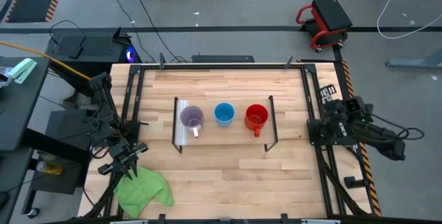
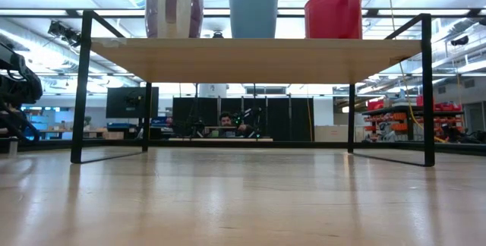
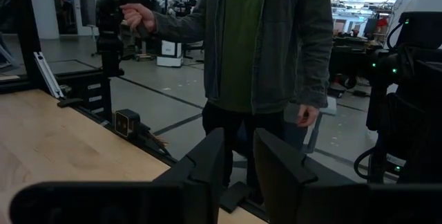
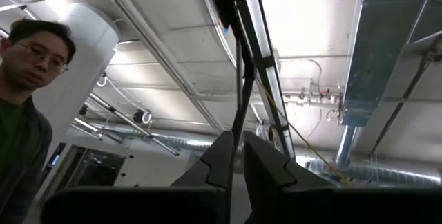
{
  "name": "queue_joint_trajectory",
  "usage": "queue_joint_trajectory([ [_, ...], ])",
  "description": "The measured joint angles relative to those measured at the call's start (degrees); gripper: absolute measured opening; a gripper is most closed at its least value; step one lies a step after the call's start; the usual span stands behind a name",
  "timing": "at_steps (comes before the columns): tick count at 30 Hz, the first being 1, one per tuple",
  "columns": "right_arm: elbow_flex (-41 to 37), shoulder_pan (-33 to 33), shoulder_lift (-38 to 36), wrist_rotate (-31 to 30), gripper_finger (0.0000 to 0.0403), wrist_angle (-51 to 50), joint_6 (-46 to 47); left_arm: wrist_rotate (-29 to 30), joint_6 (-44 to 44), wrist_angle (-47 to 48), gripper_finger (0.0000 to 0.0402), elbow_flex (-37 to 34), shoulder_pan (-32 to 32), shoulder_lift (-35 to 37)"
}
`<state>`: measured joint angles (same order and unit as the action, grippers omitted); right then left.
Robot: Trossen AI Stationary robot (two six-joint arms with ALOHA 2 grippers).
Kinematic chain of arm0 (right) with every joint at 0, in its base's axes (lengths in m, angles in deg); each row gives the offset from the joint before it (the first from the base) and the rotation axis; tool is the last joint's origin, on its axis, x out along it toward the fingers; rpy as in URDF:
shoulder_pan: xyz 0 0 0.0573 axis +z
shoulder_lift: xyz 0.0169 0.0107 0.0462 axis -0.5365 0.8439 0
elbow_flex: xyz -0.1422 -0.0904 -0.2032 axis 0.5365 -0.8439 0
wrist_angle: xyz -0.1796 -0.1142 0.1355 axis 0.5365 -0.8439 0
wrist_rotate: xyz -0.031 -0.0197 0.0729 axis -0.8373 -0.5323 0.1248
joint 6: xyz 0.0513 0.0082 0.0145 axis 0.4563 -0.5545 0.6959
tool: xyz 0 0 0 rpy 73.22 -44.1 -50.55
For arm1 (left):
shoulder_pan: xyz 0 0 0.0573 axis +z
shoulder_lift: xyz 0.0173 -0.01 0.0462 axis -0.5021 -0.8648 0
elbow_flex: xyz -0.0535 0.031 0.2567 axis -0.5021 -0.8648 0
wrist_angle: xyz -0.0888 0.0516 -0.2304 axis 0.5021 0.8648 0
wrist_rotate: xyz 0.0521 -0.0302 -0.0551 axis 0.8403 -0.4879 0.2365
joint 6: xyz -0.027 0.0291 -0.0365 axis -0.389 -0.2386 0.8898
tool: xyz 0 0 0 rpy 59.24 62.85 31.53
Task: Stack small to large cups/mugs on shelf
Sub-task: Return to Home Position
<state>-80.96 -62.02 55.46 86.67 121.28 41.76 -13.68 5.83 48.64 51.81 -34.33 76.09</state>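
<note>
A green cloth [image 1: 143, 191] at the table [image 1: 221, 175] corner; a person [image 3: 266, 44] alongside.

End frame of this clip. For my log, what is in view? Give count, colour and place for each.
purple mug: one, pale purple, on the shelf, at the end toward the left arm
blue cup: one, blue, on the shelf, in the middle
red mug: one, red, on the shelf, at the end toward the right arm
shelf: one, light wood with black end frames, mid-table
green cloth: one, green, on the table's corner by the left arm
table: one, light wood
person: one, grey jacket over green top, standing beyond the table edge
left tool: one, dark, at the table's left edge, fingers slightly apart, empty
right tool: one, dark, at the table's right edge, shut, empty
</note>
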Motion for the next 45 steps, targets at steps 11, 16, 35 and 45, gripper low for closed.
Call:
queue_joint_trajectory([
  [11,0.00,-0.45,-4.34,0.81,0.0039,0.13,0.04,0.00,0.00,-0.01,0.0085,0.00,0.00,0.00],
  [16,-0.04,-0.43,-5.03,0.83,0.0039,3.24,-0.30,0.00,-0.02,-0.01,0.0084,0.00,0.00,0.00],
  [35,-1.97,-0.58,-4.85,2.08,0.0039,-19.19,-5.10,0.00,-0.04,-0.03,0.0086,0.00,0.02,-0.02],
  [45,-1.97,-0.67,-4.81,-3.61,0.0039,-42.07,-15.36,0.00,-0.02,-0.05,0.0086,-0.02,0.00,0.00],
])
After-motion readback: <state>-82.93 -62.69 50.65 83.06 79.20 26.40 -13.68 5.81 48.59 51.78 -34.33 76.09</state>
